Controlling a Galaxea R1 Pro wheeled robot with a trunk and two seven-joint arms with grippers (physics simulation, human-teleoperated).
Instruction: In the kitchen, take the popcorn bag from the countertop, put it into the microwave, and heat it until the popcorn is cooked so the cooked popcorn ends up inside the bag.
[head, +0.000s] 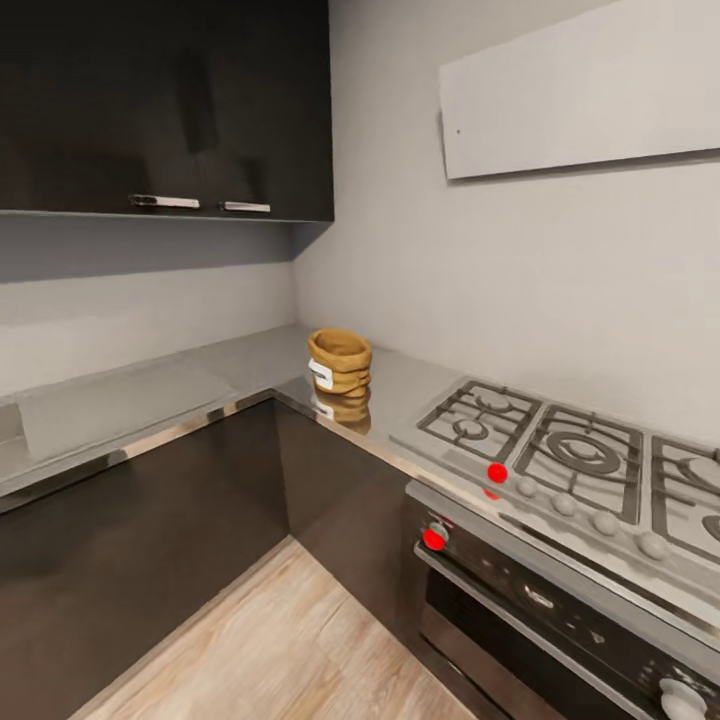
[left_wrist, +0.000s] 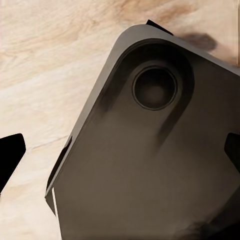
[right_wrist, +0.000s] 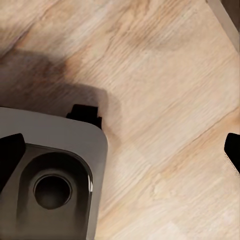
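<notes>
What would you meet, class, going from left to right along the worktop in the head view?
Bare countertop → popcorn bag at the corner → gas hob with its row of knobs, above the built-in oven.

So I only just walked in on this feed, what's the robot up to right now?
Nothing is being handled yet. The popcorn bag sits upright and untouched near the corner of the steel countertop, beside the gas hob. Both wrist cameras look down at the wood floor and the robot's base, with each gripper's fingertips spread wide and empty.
</notes>
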